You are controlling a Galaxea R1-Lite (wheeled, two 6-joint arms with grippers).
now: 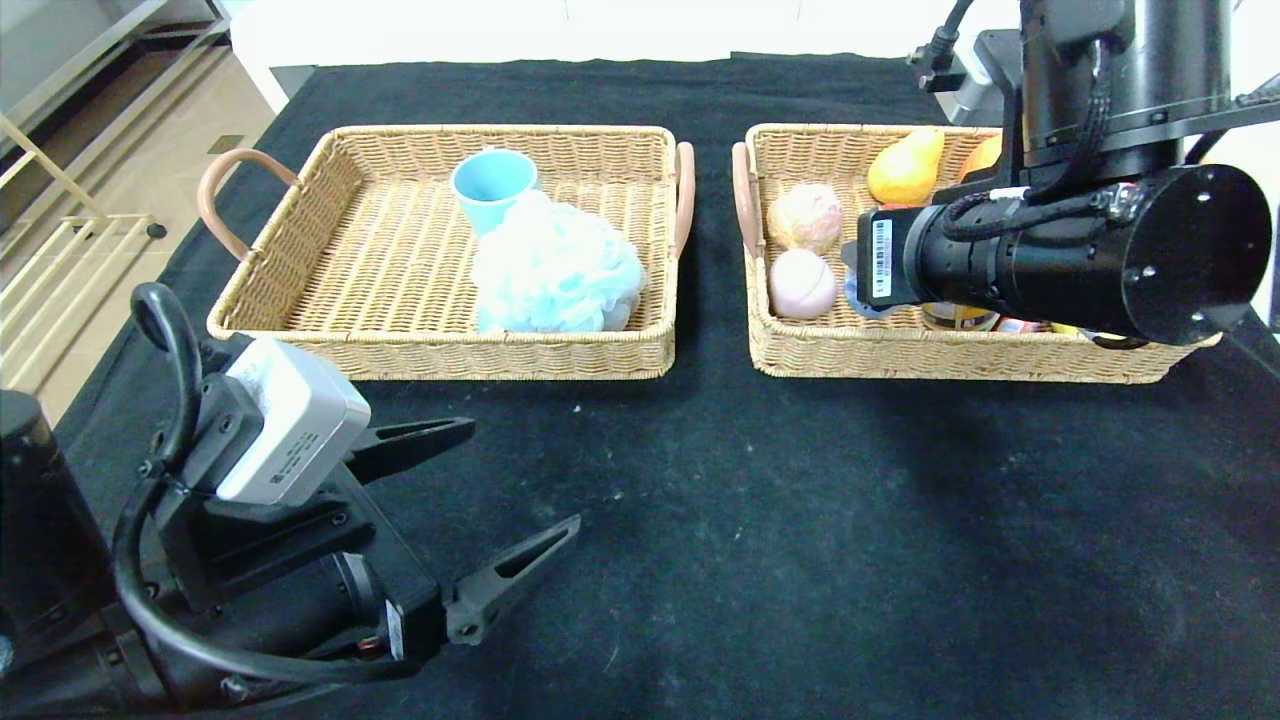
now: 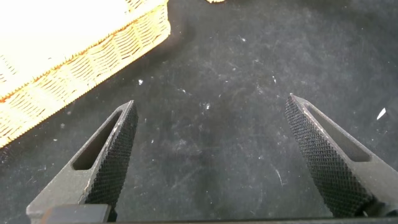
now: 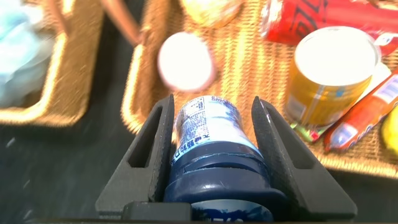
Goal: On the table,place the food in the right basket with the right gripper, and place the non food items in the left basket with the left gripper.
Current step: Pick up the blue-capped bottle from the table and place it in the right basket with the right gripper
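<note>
Right tool (image 3: 212, 155): closed on a blue-capped bottle (image 3: 211, 149), label end pointing away from the wrist, long axis in line with the fingers; held over the front of the right basket (image 1: 900, 350), right of frame centre in the head view. That basket holds a pear (image 1: 905, 168), two pinkish round items (image 1: 802, 283), a yellow can (image 3: 329, 74).

Left tool (image 1: 500, 500): wide open, nothing held, lower left of the head frame over bare table (image 1: 800, 520).

Left basket (image 1: 300, 260), upper left: blue cup (image 1: 492, 188), pale-blue bath puff (image 1: 556, 268).

Table: black cloth; pale floor at far left.
</note>
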